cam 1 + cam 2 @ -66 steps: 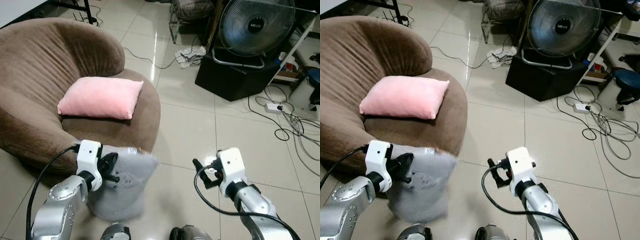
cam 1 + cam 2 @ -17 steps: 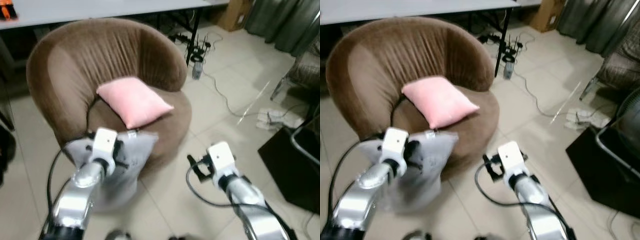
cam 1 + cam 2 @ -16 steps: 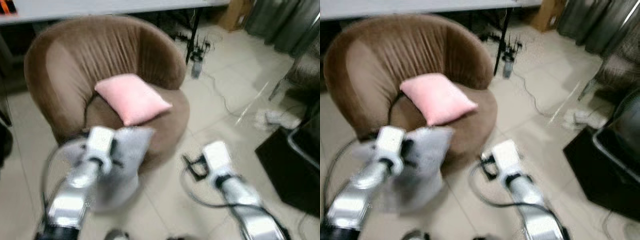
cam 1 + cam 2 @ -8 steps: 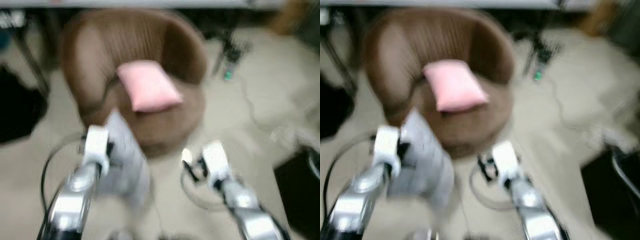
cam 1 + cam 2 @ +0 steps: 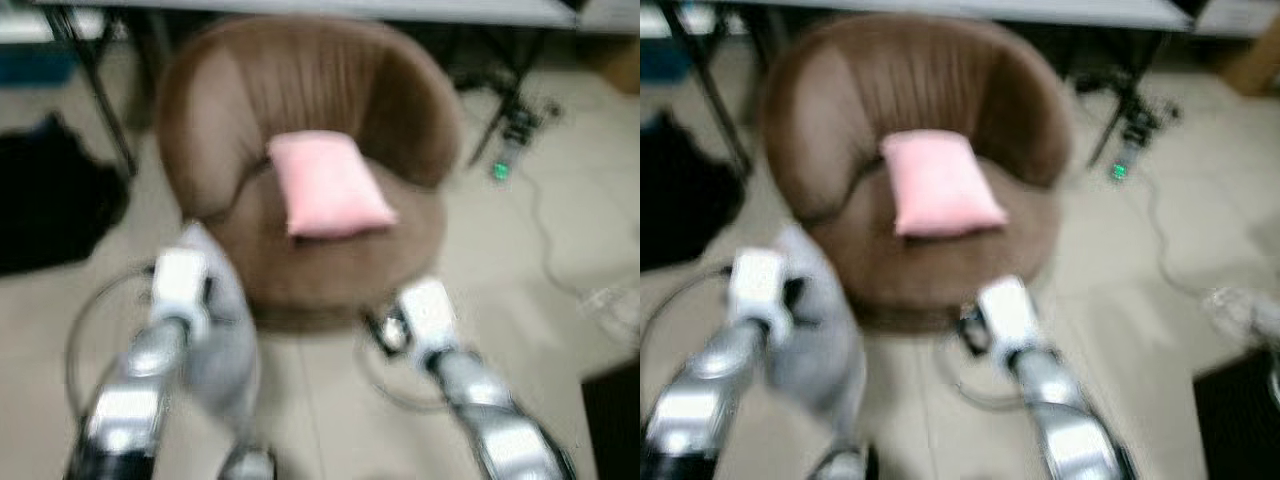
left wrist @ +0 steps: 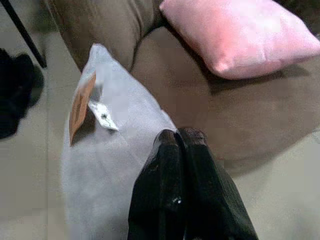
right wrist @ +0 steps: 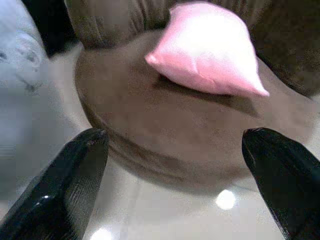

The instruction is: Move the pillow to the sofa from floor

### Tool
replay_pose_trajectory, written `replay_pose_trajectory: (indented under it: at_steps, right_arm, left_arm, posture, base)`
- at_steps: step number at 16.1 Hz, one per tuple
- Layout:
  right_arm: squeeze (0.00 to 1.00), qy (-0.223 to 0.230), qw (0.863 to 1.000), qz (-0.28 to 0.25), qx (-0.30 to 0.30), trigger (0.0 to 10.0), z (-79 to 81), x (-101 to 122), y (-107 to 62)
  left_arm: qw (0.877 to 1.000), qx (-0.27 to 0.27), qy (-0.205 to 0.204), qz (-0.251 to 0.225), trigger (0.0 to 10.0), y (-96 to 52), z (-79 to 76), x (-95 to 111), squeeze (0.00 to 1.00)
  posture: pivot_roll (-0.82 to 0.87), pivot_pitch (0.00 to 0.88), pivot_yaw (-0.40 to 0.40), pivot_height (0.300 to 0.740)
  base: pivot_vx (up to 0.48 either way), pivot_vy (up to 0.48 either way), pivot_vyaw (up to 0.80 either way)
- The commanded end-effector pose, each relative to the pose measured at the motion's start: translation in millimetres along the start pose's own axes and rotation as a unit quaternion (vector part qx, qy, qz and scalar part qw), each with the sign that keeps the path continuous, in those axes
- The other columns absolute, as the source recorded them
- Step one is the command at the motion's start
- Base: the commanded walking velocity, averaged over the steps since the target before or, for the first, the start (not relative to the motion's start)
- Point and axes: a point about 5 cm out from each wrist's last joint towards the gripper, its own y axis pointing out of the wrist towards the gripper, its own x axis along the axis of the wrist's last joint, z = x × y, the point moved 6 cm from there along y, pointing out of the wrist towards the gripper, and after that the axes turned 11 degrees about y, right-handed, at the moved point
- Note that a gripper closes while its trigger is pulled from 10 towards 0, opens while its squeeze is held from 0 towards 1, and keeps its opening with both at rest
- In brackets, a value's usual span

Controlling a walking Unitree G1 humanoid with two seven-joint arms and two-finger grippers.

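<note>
Both head views were smeared with motion blur when I looked, so I could read only the coarse layout. Far to my left a dark heap (image 5: 50, 215) lay on the tiled floor (image 5: 560, 300), with a thin black desk leg (image 5: 100, 95) slanting down beside it.

Next came my left pincer (image 6: 180, 137). In its wrist view the two black fingers were pressed tight together, and their tips were bedded in the fabric of the grey pillow (image 6: 107, 165), so I judged it clamped on that pillow. The pillow hung from the pincer at the sofa's front left side, just beside the seat edge and above the floor. An orange tag (image 6: 80, 107) and a small white label (image 6: 102, 115) showed on its near face.

Straight ahead stood the round brown sofa (image 5: 300, 80), its curved back wrapping the seat. A pink pillow (image 5: 330, 185) lay on the seat, roughly in the middle, leaning toward the back.

My right pincer (image 7: 175, 160) was held in front of the sofa's lower edge. Its fingers stood wide apart with nothing between them; through the gap I saw the seat front and the pink pillow beyond.

Further right, cables (image 5: 545, 240) trailed across the tiles, near a small green light (image 5: 500, 172).
</note>
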Motion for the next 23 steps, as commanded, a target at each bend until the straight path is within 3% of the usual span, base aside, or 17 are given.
replay_pose_trajectory:
  at_steps: [1,4,6,11,13,17,18,21,23]
  right_arm:
    - [0.39,-0.004,1.000,0.013,-0.021,10.0,-14.9,-9,-6.2]
    - [0.44,-0.010,1.000,0.006,-0.019,10.0,-14.5,-7,-7.0]
    - [0.44,-0.005,1.000,0.004,-0.015,10.0,-10.8,-7,-6.7]
    - [0.40,-0.001,1.000,0.011,-0.018,10.0,-12.2,-12,-7.0]
    - [0.40,0.001,1.000,0.009,-0.017,10.0,-10.0,-12,-5.5]
    - [0.40,-0.002,1.000,0.008,-0.012,10.0,-7.3,-11,-4.0]
    - [0.40,-0.003,1.000,0.007,-0.012,10.0,-6.9,-11,-3.8]
    - [0.40,-0.003,1.000,0.007,-0.011,10.0,-5.5,-11,-3.6]
    - [0.40,-0.004,1.000,0.005,-0.010,10.0,-4.6,-10,-3.1]
  left_arm:
    - [0.999,-0.009,0.000,-0.040,0.0,1.4,-8.1,24,0.00]
    - [0.999,-0.009,0.029,-0.038,0.0,2.3,-8.3,25,0.00]
    - [0.998,-0.012,0.051,-0.041,0.0,4.0,-9.7,27,0.00]
    - [0.997,-0.009,0.057,-0.056,0.0,8.0,-6.6,38,0.00]
    - [0.995,-0.005,0.083,-0.054,0.0,10.1,-4.3,40,0.00]
    - [0.993,-0.026,0.106,-0.033,0.0,12.5,-11.0,33,0.00]
    - [0.994,-0.033,0.102,-0.030,10.0,12.8,-13.3,32,0.00]
    - [0.994,-0.002,0.098,-0.043,10.0,13.2,-2.8,36,0.00]
    - [0.993,-0.008,0.106,-0.042,10.0,13.9,-3.0,37,0.00]
  posture:
    - [0.02,0.166,-0.086,0.740]
    - [0.02,0.165,-0.082,0.740]
    - [0.02,0.158,-0.080,0.740]
    - [0.02,0.143,-0.074,0.740]
    - [0.02,0.139,-0.071,0.740]
    - [0.02,0.136,-0.068,0.740]
    - [0.02,0.137,-0.066,0.740]
    - [0.02,0.138,-0.063,0.740]
    - [0.02,0.138,-0.062,0.740]
  base:
    - [0.300,0.375,0.00]
    - [0.361,0.249,0.24]
    - [0.472,0.000,0.71]
    - [0.433,0.000,0.00]
    - [0.437,0.000,0.00]
    - [0.077,-0.415,0.00]
    - [0.000,-0.469,0.00]
    - [0.000,-0.160,0.00]
    - [0.141,-0.193,0.00]
